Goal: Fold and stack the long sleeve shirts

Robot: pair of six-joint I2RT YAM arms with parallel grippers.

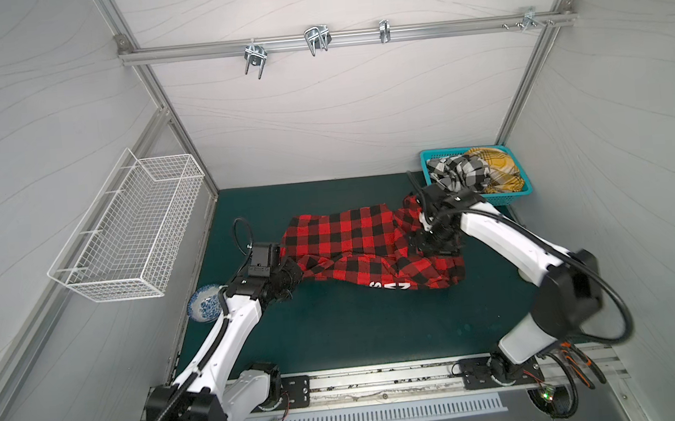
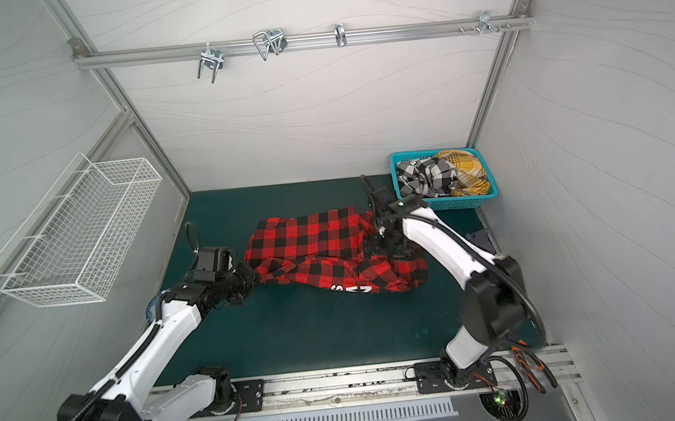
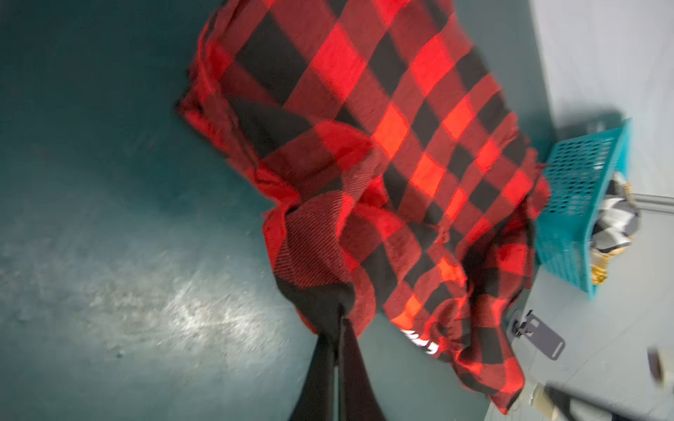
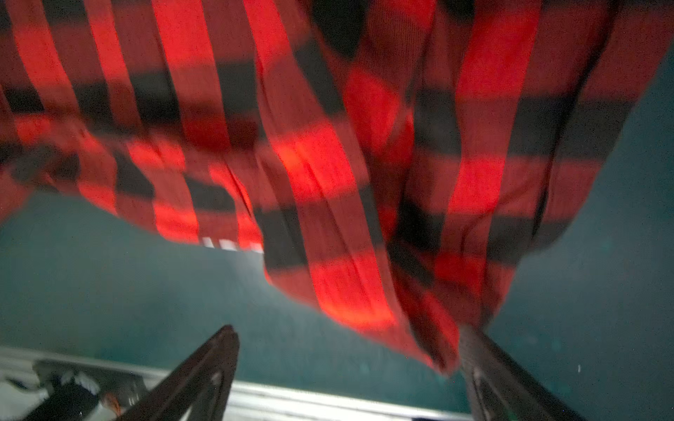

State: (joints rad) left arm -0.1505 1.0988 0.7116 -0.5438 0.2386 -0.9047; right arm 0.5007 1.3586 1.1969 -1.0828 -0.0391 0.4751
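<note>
I have the red-and-black buffalo-check flannel shirt [image 1: 351, 239] lying crumpled across the middle of the dark green matte table mat [image 1: 359, 334]. Its far half is spread fairly flat. Its near edge is rolled over, showing white block letters [image 1: 390, 287] on the red-and-black check.

The left gripper [image 3: 339, 320] has its fingers pressed together, pinching a bunched black-and-red corner at the shirt's left end. The right gripper [image 4: 348, 330] stands spread wide above the shirt's right end. A fold of cloth brushes one finger, but nothing is clamped.

The fabric looks like a soft, light brushed weave with a visible twill rib. I judge it will sag, stretch and drag across the mat rather than hold any shape. One pinch only pulls it into a rope, so I want two holds well apart. Seams, hem corners or shoulders are the best places, since the doubled cloth there gives the pads something to bite.

The shirt's right end is heaped in layers. I would aim for a single edge there, not the whole heap.

A black-and-white check shirt [image 1: 462, 173] and a mustard-yellow plaid shirt [image 1: 494, 164] lie wadded in the perforated teal plastic basket [image 1: 510, 197] at the far right corner. They look just as limp and tangled together.
</note>
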